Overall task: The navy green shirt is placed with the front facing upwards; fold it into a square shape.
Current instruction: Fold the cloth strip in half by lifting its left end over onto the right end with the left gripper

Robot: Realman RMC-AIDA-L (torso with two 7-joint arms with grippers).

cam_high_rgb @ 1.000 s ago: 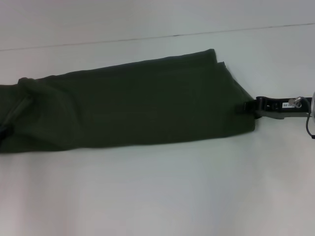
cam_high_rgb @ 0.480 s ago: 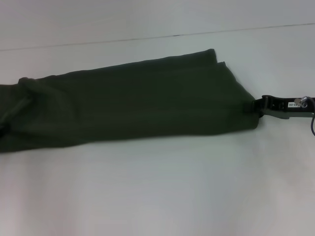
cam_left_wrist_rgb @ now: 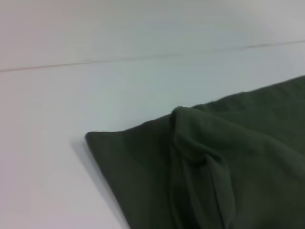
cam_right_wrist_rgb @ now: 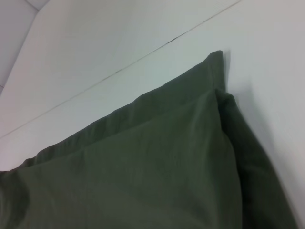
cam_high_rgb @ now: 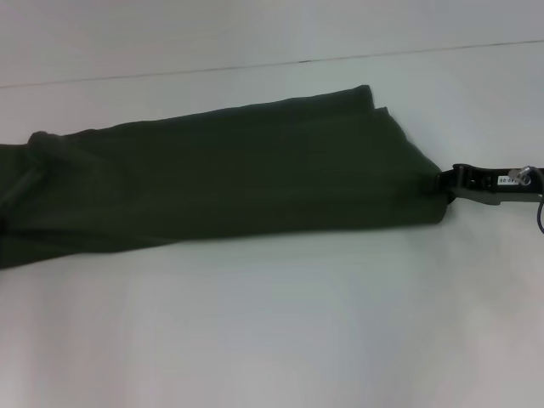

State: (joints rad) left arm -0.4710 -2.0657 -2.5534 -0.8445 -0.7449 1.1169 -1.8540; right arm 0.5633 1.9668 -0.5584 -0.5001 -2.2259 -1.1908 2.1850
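The navy green shirt [cam_high_rgb: 229, 174] lies on the white bench [cam_high_rgb: 280, 331] as a long, doubled band. The right gripper [cam_high_rgb: 445, 185] is clamped on the band's right end, its arm reaching in low and nearly level. To fold well, that end should stay taut and lift evenly so the layers stay aligned. The left gripper is on the shirt's left part, at the very left edge of the head view.

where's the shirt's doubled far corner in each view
Head view: the shirt's doubled far corner sits upper centre-right, well up from the right gripper at the shirt's edge.
Left wrist view: not in it; only the shirt's other, bunched end shows.
Right wrist view: the corner is near the top right.
Shared landmark: the thin dark line on the table, behind the shirt in all three.
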